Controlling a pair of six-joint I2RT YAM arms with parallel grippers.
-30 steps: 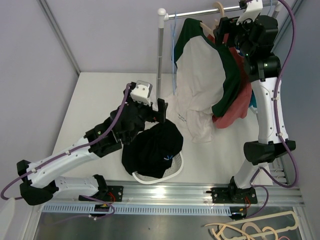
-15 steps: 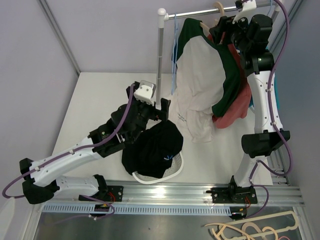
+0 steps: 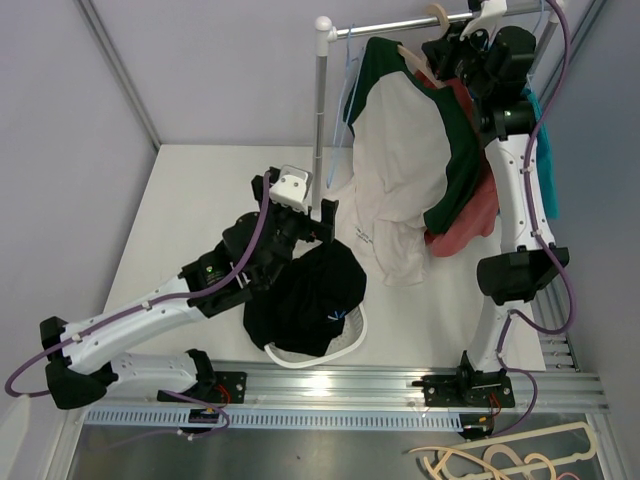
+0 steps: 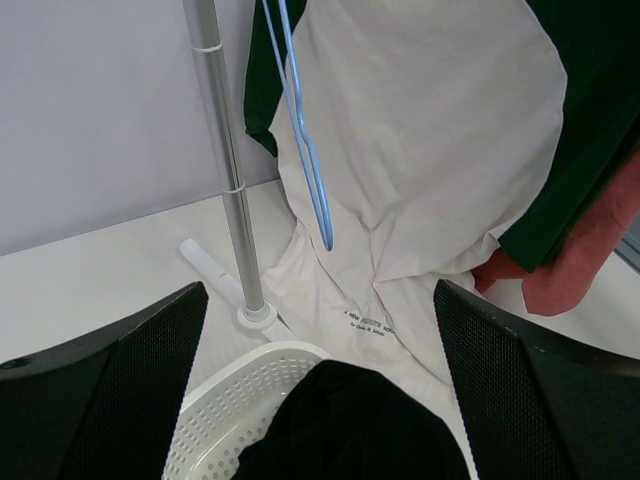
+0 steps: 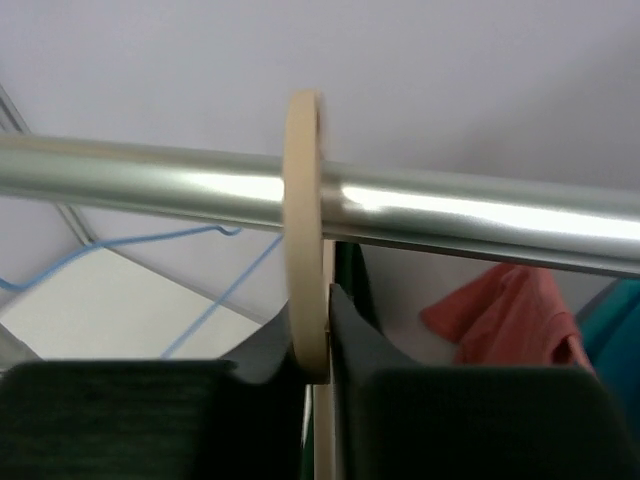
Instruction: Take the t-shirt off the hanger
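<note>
Pinching cream hanger hook (image 5: 304, 250) under rail (image 5: 480, 215), right gripper (image 5: 320, 340) clamps it; left gripper (image 4: 318, 330) spread wide above basket (image 4: 232, 388); white-and-green t-shirt (image 3: 400, 140) hangs below.

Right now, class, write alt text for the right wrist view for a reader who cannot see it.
The right gripper pinches a beige hanger hook looped over a silver rail; a red shirt hangs beyond.

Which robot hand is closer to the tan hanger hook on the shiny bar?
Right. The right hand is up at the bar, pinching the hanger hook. The left hand is open, far below by the white basket.
</note>
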